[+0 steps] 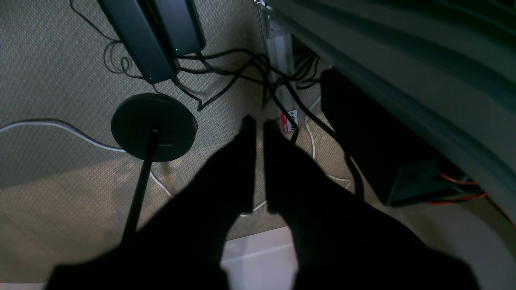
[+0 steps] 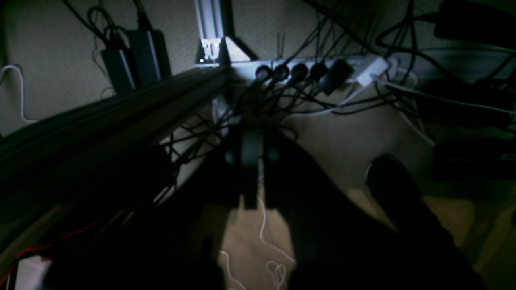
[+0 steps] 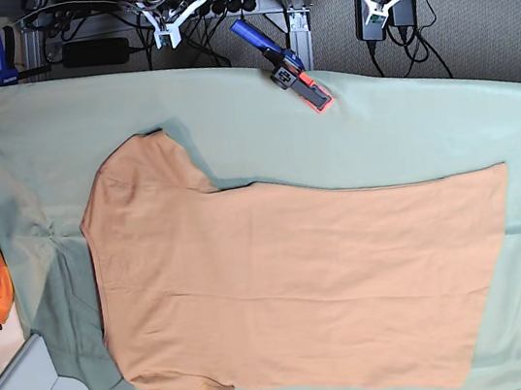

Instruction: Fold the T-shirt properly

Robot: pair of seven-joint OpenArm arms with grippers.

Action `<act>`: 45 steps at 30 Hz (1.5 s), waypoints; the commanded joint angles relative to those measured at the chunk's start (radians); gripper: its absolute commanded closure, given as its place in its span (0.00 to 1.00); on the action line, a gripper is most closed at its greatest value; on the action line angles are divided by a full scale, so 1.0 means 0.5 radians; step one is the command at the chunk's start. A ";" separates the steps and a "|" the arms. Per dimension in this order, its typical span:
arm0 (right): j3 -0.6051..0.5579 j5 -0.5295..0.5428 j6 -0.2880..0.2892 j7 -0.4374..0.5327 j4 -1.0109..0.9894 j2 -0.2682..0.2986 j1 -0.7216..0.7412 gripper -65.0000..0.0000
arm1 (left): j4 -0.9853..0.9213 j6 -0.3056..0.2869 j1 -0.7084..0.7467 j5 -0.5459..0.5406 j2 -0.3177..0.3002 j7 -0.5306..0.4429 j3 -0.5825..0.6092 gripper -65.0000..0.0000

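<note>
You will find the left gripper (image 1: pixel 259 123) with its jaws nearly closed, a thin gap between them, holding nothing, above carpet and cables (image 1: pixel 225 72). The right gripper (image 2: pixel 258 141) stands likewise, empty. The T-shirt (image 3: pixel 294 288) lies flat on the green sheet (image 3: pixel 408 134), well apart from both.

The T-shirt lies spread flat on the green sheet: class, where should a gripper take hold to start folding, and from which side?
Probably the upper sleeve of the T-shirt: it juts out flat toward the arms' edge, so pinch its free hem from above.
</note>
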 commanded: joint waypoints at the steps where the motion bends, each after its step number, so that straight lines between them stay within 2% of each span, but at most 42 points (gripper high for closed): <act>1: -0.004 0.002 -0.037 0.018 0.014 0.016 -0.006 0.98 | 0.008 0.015 0.002 -0.002 0.000 -0.005 -0.004 0.95; 15: -0.004 0.002 -0.037 0.018 0.015 0.017 -0.013 0.98 | 0.008 0.015 0.004 -0.003 -0.001 0.011 -0.004 0.95; 23: -0.004 0.002 -0.036 0.018 0.098 0.021 -0.109 0.98 | 0.055 0.013 0.101 -0.004 -0.021 -0.040 -0.004 0.95; 25: -0.004 0.002 -0.025 0.018 0.137 0.027 -0.150 0.98 | 0.122 -0.052 0.154 -0.014 -0.039 -0.061 -0.005 0.95; 28: -0.004 0.010 0.094 0.018 0.210 0.052 -0.225 0.98 | 0.266 -0.206 0.250 -0.103 -0.095 -0.082 -0.008 0.95; 31: -0.004 0.197 0.175 0.015 0.318 0.107 -0.329 0.98 | 0.465 -0.396 0.369 -0.256 -0.153 -0.081 -0.040 0.95; 34: -0.004 0.448 0.240 -0.002 0.479 0.179 -0.477 0.98 | 0.688 -0.497 0.504 -0.391 -0.207 -0.027 -0.140 0.95; 37: -0.004 0.622 0.242 -0.092 0.685 0.256 -0.652 0.98 | 0.941 -0.620 0.652 -0.533 -0.233 0.086 -0.297 0.95; 41: -0.004 0.870 0.242 -0.286 0.992 0.355 -0.887 0.98 | 1.324 -0.653 0.845 -0.715 -0.239 0.251 -0.508 0.95; 45: -0.003 1.091 0.241 -0.546 1.352 0.439 -1.109 0.98 | 1.752 -0.655 1.015 -0.806 -0.240 0.433 -0.634 0.95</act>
